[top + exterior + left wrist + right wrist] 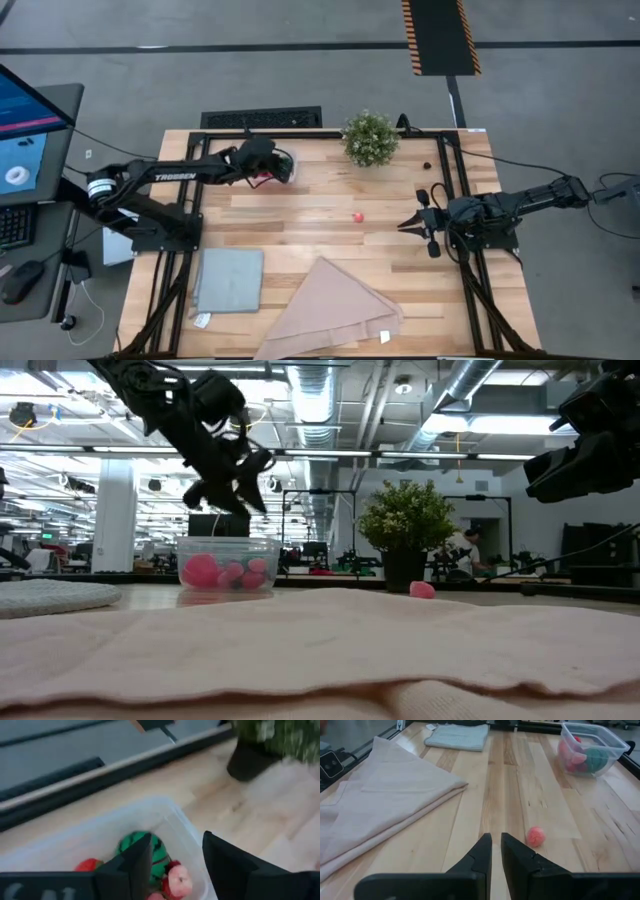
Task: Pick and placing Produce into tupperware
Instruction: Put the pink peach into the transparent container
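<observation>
Clear tupperware (165, 820) holds pink and red toy produce (222, 573) at the table's far left.
Left gripper (172, 855) hovers above it, fingers parted, empty; right gripper (492, 851), nearly closed and empty, faces one pink piece (536, 836) mid-table.

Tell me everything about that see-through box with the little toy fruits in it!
The tupperware is a small clear plastic box with rounded corners and no lid on. It stands upright on the wooden table, at the far edge near the potted plant. Inside lie toy produce: pink and red pieces and a striped green round one. The left gripper hangs just above it, fingers apart and empty. Nothing else touches it.
</observation>
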`<state>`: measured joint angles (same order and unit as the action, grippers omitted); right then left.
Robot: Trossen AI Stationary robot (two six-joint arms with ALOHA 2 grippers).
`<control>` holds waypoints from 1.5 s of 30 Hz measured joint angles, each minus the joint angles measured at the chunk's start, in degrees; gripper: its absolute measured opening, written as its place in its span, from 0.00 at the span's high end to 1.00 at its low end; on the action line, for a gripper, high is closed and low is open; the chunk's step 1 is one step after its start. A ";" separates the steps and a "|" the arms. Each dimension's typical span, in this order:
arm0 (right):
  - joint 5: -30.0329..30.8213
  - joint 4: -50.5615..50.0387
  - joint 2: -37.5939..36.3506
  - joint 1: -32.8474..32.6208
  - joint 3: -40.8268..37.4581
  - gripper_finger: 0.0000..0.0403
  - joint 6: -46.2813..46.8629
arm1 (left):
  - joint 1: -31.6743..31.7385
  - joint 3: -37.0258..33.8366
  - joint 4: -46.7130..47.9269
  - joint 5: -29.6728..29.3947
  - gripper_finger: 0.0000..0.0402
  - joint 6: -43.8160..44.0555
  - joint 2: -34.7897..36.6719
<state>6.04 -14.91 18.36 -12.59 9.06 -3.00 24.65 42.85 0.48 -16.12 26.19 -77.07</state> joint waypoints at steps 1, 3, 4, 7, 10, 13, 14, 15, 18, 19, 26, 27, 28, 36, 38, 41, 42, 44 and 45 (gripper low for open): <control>0.00 -0.01 0.01 -0.01 0.00 0.84 -0.01 | -1.26 0.00 -2.62 0.86 0.58 -1.32 -0.05; 0.00 -0.01 -0.01 0.01 0.00 0.84 0.01 | -4.69 0.00 -6.44 2.60 0.56 -5.46 -0.08; 0.00 -0.03 0.01 0.01 0.00 0.84 -0.01 | -6.39 0.00 -8.26 0.69 0.55 -6.16 -0.12; 0.00 -0.05 -0.01 -0.01 0.00 0.84 0.01 | -9.23 -0.05 -10.67 -4.31 0.55 -4.97 2.70; 0.00 0.00 0.00 0.00 0.00 0.84 -0.01 | -11.46 0.07 -12.20 3.61 0.54 -10.44 7.98; -0.01 0.01 0.00 -0.01 0.00 0.84 -0.01 | -15.48 -1.98 -12.28 9.41 0.54 -12.53 13.18; 0.00 0.03 0.01 0.01 0.00 0.84 0.01 | -17.16 -3.32 -14.36 9.44 0.54 -13.71 14.97; 0.00 0.01 0.01 -0.01 0.00 0.84 0.01 | -18.91 -5.14 -16.57 8.97 0.54 -15.31 17.07; 0.00 -0.03 0.01 -0.01 0.00 0.84 0.00 | -23.96 -12.04 -23.76 4.35 0.54 -17.50 21.95; 0.00 -0.03 -0.01 0.01 0.00 0.84 -0.01 | -25.19 -14.67 -25.42 2.20 0.54 -17.50 23.28; 0.00 -0.04 -0.01 -0.01 0.00 0.84 0.00 | -30.53 -28.06 -35.99 -2.17 0.54 -16.62 30.63; 0.00 -0.04 0.00 0.00 0.00 0.84 0.00 | -31.04 -29.31 -38.03 -2.41 0.54 -16.75 31.15; -0.01 -0.04 0.01 0.00 0.00 0.84 0.01 | -31.57 -30.28 -40.40 -2.43 0.54 -17.64 31.47; 1.55 0.36 0.00 0.19 0.00 0.84 -16.54 | -32.99 -31.10 -42.07 2.11 0.54 -23.24 33.25; 1.67 0.38 0.01 0.21 0.02 0.84 -23.99 | -32.96 -31.10 -42.13 2.02 0.54 -22.88 33.27; 1.57 4.13 0.03 0.36 0.02 0.84 -28.16 | -32.94 -31.10 -42.01 1.94 0.54 -22.73 33.20; 1.58 5.54 -0.01 0.36 0.02 0.84 -28.07 | -32.94 -31.10 -42.01 1.94 0.54 -22.59 33.19; 1.60 8.92 -0.01 0.36 0.02 0.84 -26.01 | -32.94 -31.10 -42.00 1.96 0.54 -21.89 33.19; 1.57 10.56 -0.02 0.36 0.02 0.84 -23.89 | -32.94 -31.10 -41.98 1.96 0.54 -21.33 33.19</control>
<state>7.62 -4.34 18.34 -12.23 9.08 -26.89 -8.29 11.75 -41.50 -14.15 4.86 -43.88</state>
